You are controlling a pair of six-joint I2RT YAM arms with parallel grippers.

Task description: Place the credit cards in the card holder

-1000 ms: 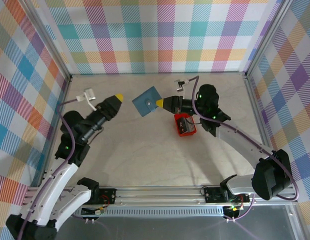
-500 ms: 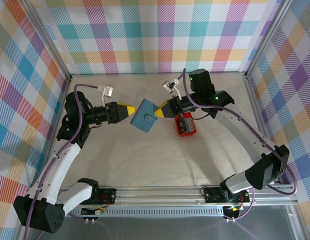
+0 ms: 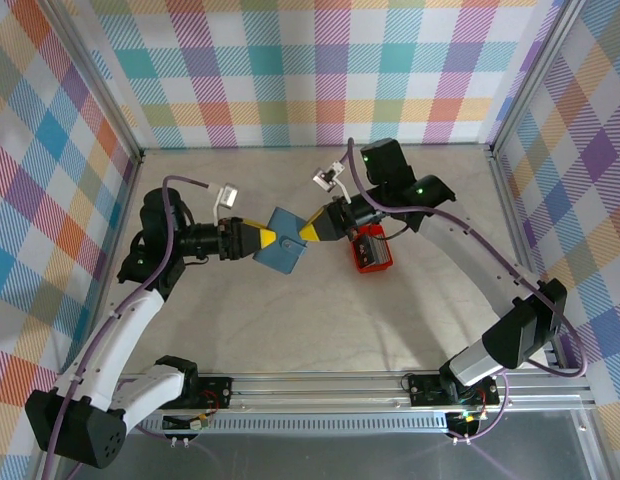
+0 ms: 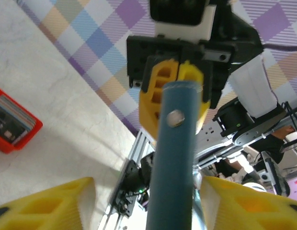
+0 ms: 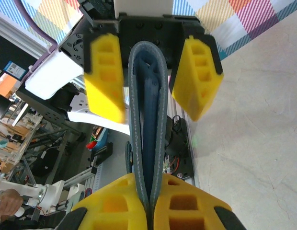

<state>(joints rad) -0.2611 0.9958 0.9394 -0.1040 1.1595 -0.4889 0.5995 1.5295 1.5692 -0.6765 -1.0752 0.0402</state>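
Observation:
The blue card holder [image 3: 283,252] hangs above the table, folded shut, between my two grippers. My right gripper [image 3: 308,232] is shut on its right corner; in the right wrist view the yellow fingers [image 5: 184,203] pinch both leaves of the card holder [image 5: 147,110]. My left gripper [image 3: 262,240] straddles the opposite edge, open, with a gap on each side of the card holder [image 4: 175,158]. The clasp stud [image 4: 175,118] faces the left wrist camera. The credit cards [image 4: 9,122] lie stacked in the small red tray [image 3: 371,248].
The red tray [image 4: 28,133] sits on the table just right of the right gripper. Checkered walls close the back and both sides. A metal rail [image 3: 320,385] runs along the near edge by the arm bases.
The right gripper has carried the card holder left and nearer. The left gripper swung in from the left, came around the holder's free edge, and its jaws have narrowed.

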